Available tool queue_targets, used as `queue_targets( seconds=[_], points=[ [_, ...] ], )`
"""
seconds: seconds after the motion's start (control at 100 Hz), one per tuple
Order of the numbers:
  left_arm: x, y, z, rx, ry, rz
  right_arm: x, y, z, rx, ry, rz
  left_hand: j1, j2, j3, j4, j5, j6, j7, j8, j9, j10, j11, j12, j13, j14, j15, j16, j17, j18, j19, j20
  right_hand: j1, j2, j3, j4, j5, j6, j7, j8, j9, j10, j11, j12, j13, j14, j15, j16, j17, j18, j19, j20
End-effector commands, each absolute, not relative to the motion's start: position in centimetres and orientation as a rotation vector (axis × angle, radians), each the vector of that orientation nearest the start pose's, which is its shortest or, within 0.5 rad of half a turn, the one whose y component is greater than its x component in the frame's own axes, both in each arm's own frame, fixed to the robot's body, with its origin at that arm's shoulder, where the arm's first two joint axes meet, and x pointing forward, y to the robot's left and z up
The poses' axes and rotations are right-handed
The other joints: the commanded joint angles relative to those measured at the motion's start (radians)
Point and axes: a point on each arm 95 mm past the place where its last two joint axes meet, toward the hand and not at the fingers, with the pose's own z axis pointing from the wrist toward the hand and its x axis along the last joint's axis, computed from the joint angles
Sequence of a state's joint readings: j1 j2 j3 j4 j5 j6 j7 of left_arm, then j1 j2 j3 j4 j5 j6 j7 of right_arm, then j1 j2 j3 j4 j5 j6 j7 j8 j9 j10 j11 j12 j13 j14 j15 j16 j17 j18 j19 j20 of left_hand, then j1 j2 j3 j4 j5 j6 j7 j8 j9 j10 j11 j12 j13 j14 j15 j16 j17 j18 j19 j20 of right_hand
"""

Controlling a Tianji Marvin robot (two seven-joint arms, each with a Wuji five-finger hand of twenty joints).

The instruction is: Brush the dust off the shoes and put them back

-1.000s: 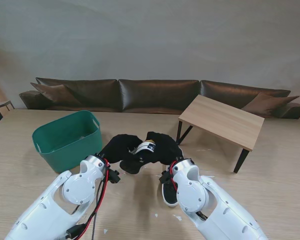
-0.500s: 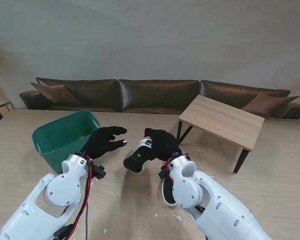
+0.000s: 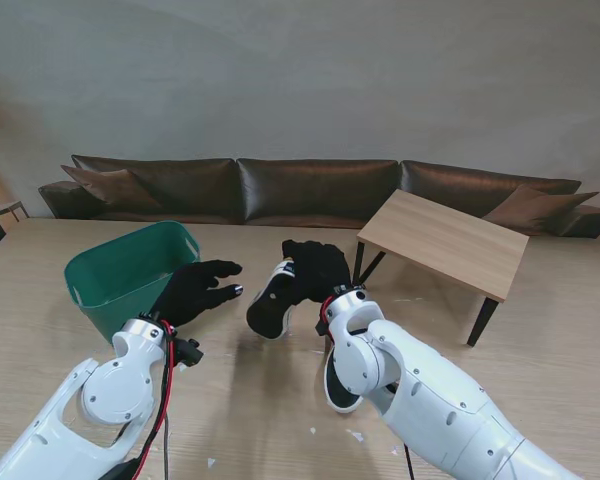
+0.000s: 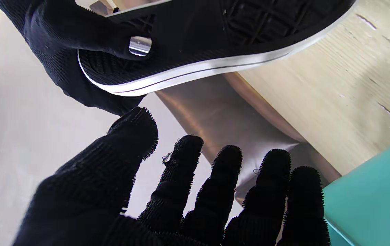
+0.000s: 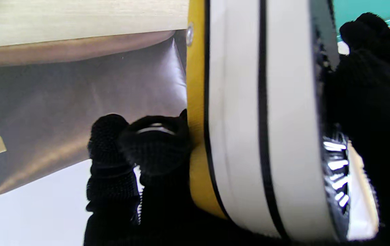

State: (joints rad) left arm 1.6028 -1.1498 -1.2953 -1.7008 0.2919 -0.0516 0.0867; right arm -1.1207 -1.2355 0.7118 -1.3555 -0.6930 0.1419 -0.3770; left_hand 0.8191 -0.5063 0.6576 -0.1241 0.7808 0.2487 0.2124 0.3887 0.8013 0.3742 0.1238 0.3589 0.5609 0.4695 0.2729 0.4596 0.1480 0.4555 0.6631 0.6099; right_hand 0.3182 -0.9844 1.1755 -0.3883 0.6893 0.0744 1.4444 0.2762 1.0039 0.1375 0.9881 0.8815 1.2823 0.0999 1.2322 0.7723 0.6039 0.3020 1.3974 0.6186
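A long brown sofa point(image 3: 310, 190) runs along the far wall. In front of it is the big wooden table point(image 3: 540, 370) where everything sits. On the right stands a small wooden table point(image 3: 445, 240) with black legs. On the left sits a green tub point(image 3: 130, 275), near the left hand.

The two white arms come up from the near corners. The right arm point(image 3: 420, 400) is the closer and bigger one in the stand view. The left arm point(image 3: 90, 410) reaches toward the tub.

The right hand point(image 3: 315, 268) wears a black glove and is wrapped tight around a shoe point(image 3: 270, 300). The shoe is lifted up in the air, between the two hands, with its black sole turned toward the left hand. In the left wrist view the sole has a white edge with a thin dark line, and a gloved thumb presses on it. In the right wrist view the shoe has a white side and a yellow top part, and the fingers point(image 5: 154, 147) curl against the yellow.

The left hand point(image 3: 195, 288) also wears a black glove. It holds nothing, and its fingers are spread wide. It is near the shoe but not touching it.

A second shoe point(image 3: 338, 385) lies on the big table nearer to me, partly hidden by the right arm.
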Motion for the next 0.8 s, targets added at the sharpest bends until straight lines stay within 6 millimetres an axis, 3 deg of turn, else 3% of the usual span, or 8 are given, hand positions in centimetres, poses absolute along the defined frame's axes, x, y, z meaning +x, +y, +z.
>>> queue_targets(
  seconds=[0.0,0.37,0.64,0.79],
  points=[
    [39.9,-0.2,-28.2,-1.756,0.907,-2.055,46.8,14.4,-27.3,1.084,1.260,1.844,-0.019,0.034,-0.020,0.037,0.017,0.004,0.006,0.007,-0.003,0.006,0.005,0.007,-0.013,0.006,0.018,0.015,-0.008,-0.002,-0.023,0.018,0.302,0.087,0.222,0.081,0.015,-0.095,0.126,0.013,0.036,-0.075,0.041,0.013,0.033,-0.090,0.013,0.010,0.327,-0.031,-0.006,0.016],
    [39.8,-0.5,-28.5,-1.779,0.904,-2.039,47.6,13.9,-25.4,0.956,1.292,1.771,-0.012,0.047,-0.034,0.041,0.024,0.010,0.009,0.013,0.005,0.012,0.006,0.019,-0.004,0.010,0.031,0.031,-0.001,0.000,-0.034,0.043,0.293,0.098,0.217,0.078,0.004,-0.112,0.127,0.017,0.024,-0.087,0.050,0.009,0.032,-0.096,-0.007,0.004,0.310,-0.048,-0.021,0.024],
    [40.1,-1.0,-29.4,-1.817,0.929,-2.022,47.3,13.9,-29.0,0.991,1.372,1.744,-0.011,0.056,-0.038,0.042,0.035,0.019,0.013,0.017,0.019,0.022,0.012,0.029,0.006,0.015,0.046,0.043,0.004,0.001,-0.026,0.064,0.287,0.104,0.211,0.078,-0.001,-0.117,0.128,0.020,0.021,-0.091,0.055,0.001,0.035,-0.099,-0.005,0.007,0.307,-0.058,-0.025,0.029],
    [40.0,-1.1,-29.5,-1.837,0.925,-2.019,46.3,14.5,-31.2,1.071,1.404,1.766,-0.009,0.071,-0.050,0.044,0.040,0.031,0.015,0.022,0.042,0.033,0.033,0.069,0.023,0.023,0.094,0.085,0.001,-0.002,0.035,0.106,0.284,0.098,0.211,0.081,0.004,-0.114,0.125,0.017,0.027,-0.088,0.058,-0.005,0.034,-0.103,0.016,0.020,0.315,-0.057,-0.018,0.037]
  ],
)
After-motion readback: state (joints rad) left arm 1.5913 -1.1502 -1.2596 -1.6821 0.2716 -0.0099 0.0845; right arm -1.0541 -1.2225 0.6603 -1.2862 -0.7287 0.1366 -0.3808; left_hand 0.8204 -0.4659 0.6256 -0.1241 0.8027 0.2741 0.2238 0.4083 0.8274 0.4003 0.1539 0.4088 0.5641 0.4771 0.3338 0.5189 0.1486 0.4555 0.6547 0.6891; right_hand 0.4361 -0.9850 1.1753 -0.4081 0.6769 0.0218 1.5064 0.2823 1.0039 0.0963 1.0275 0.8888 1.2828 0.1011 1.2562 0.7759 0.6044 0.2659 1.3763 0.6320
